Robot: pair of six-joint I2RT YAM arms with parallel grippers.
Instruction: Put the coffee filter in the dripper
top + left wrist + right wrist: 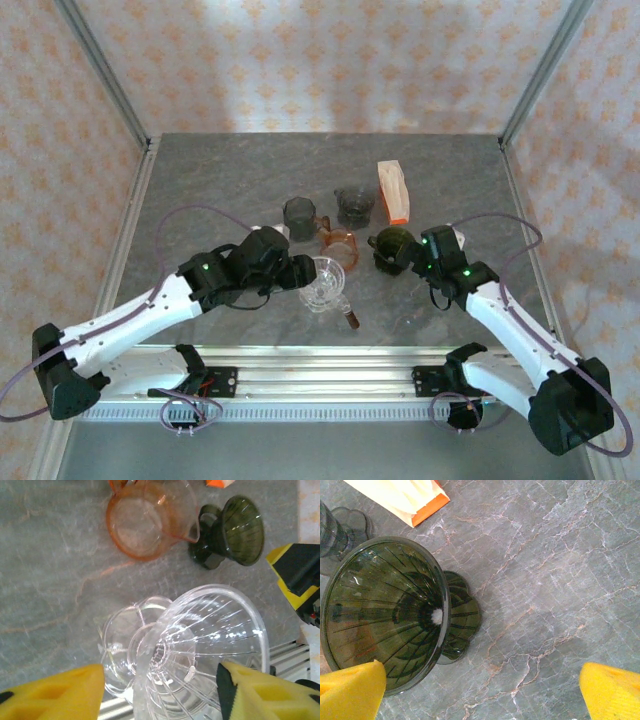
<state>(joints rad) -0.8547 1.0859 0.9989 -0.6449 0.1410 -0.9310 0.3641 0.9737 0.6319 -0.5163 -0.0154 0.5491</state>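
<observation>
- Tipping is the worry: the clear dripper (210, 630) looks upright by the left gripper's (160, 680) fingers. They stand apart and seem not to squeeze it.
- The green dripper (385, 615) stands upright too, just beside the wide-open right gripper (482, 680). A bump would push it.
- The filter pack (393, 190) sits at the back of the desk (220, 180).
- The orange cup (340, 243) and dark cups (299, 215) crowd the middle. The left side is bare.

Clear ribbed dripper (210, 630) upright by left end effector (160, 685) fingers. White-orange filter packet (405, 495) lies flat, ahead of right end effector (480, 690).
</observation>
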